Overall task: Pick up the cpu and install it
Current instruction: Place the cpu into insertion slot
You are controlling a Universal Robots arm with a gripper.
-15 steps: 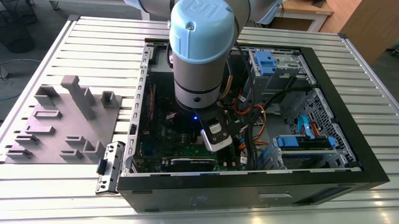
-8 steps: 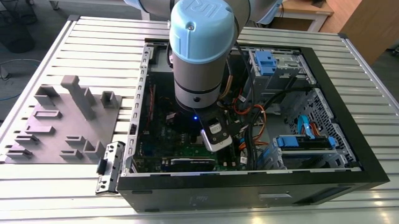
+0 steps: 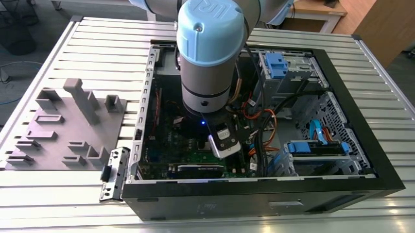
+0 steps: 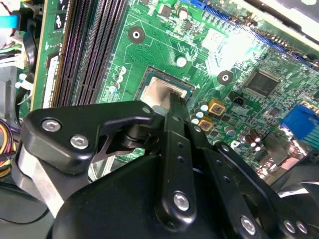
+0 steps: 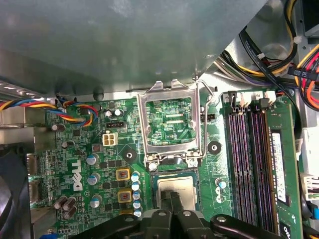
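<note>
Shut fingers resting over the cpu, which is seated beside the open frame.

Exterior view: the arm (image 3: 207,58) reaches straight down into the case (image 3: 259,191), with its wrist low over the board. First wrist view: the frame (image 5: 143,124) is hinged up and empty. The cpu (image 5: 175,183) lies flat in the socket just beside it, on the side away from the case wall, silver top up and edges square to the frame. The gripper (image 5: 172,195) has its fingers drawn together with nothing between them, and the tips sit over the middle of the cpu. The chip therefore lies directly under the fingers rather than off to a side, and being square it has no long axis to favour. Second wrist view: the gripper (image 4: 175,99) points down at the cpu (image 4: 158,92). Tip and lid look to be touching, though I cannot tell for sure.
</note>
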